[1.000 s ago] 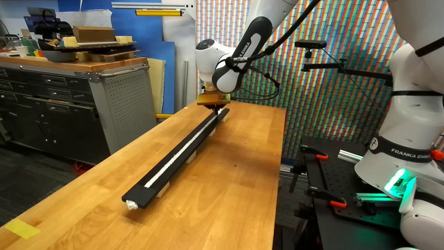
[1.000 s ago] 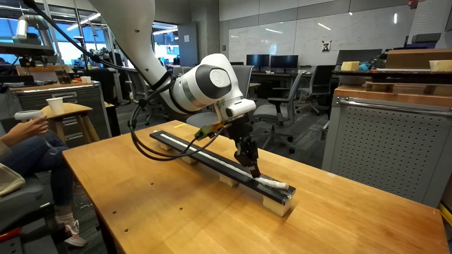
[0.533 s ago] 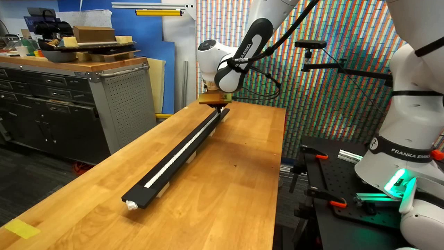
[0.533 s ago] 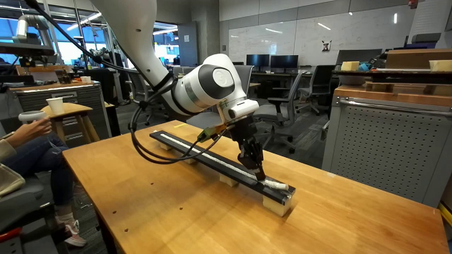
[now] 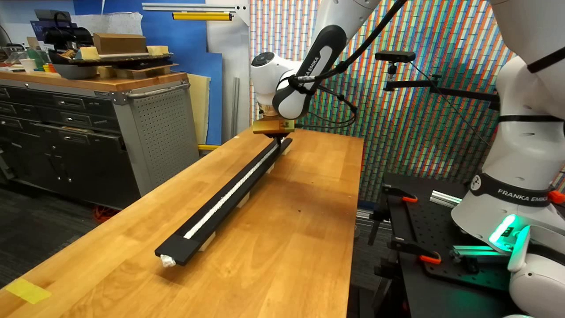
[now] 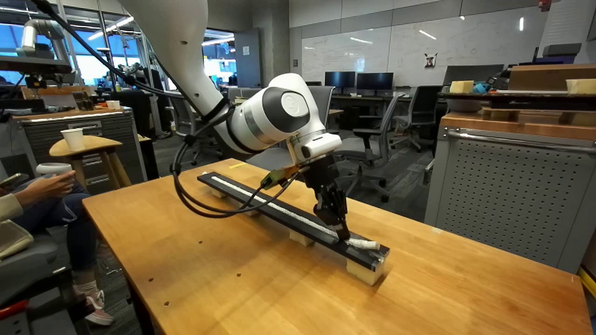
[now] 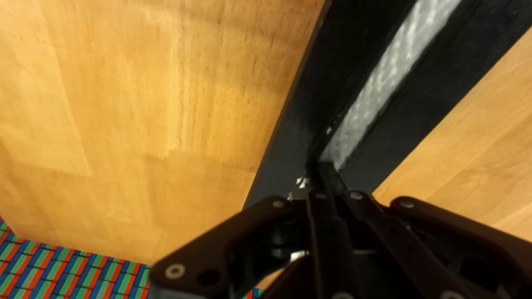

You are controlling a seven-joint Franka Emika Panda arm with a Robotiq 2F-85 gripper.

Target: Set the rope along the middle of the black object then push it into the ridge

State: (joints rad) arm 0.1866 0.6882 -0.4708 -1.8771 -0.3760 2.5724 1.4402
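Observation:
The white rope (image 5: pixel 229 194) runs lengthwise down the middle of the black object (image 5: pixel 178 243), a long bar raised on small blocks. Along most of the bar the rope (image 6: pixel 279 209) sits sunk in the ridge, which it covers; its loose end beyond the fingers lies higher, on top of the bar. My gripper (image 6: pixel 343 235) points down onto the rope a short way before that end. In the wrist view the gripper (image 7: pixel 325 166) is shut, fingertips together at the rope (image 7: pixel 386 79), with nothing gripped. The stretch of rope under the fingers is hidden there.
Pale blocks (image 6: pixel 365 271) hold the bar above the wooden table (image 6: pixel 195 260). Cables (image 6: pixel 205 211) loop from the wrist over the bar. A seated person's hand (image 6: pixel 53 186) is off the table's side. A tool cabinet (image 5: pixel 154 115) stands past the table's edge.
My gripper has slid along the bar toward the rope's loose end. The loose end looks pressed a little lower beside the fingers. The person's hand has shifted.

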